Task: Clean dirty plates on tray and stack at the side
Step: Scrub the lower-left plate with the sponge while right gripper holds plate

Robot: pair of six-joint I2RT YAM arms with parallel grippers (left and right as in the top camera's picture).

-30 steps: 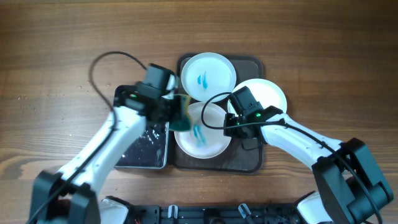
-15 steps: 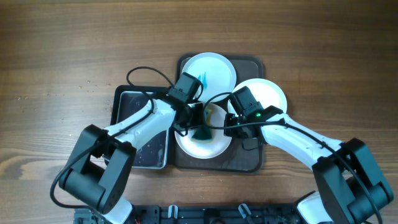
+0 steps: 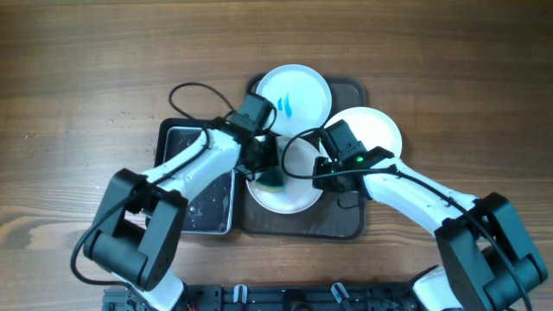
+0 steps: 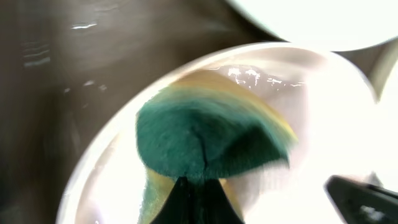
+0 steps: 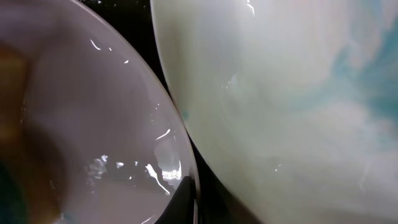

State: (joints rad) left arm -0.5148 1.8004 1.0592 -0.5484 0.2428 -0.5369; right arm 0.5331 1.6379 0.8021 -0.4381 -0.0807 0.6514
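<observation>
The near plate (image 3: 294, 197) lies at the front of the brown tray (image 3: 346, 220) on the worktop (image 3: 86, 69). The left gripper (image 3: 266, 168) is closed on a green sponge (image 3: 273, 180), pressed onto this plate. The right gripper (image 3: 322, 169) sits at the plate's right rim; its grip cannot be determined. A second plate (image 3: 380, 130) overlaps the tray's right rim. The far plate (image 3: 298, 82), teal-smeared, occupies the tray's back end.

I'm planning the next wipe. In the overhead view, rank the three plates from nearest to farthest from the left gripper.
1. Front plate: directly under the left gripper, which presses a sponge onto it.
2. Back plate: teal-smeared, at the far end of the tray.
3. Right plate: at the tray's right edge.
</observation>
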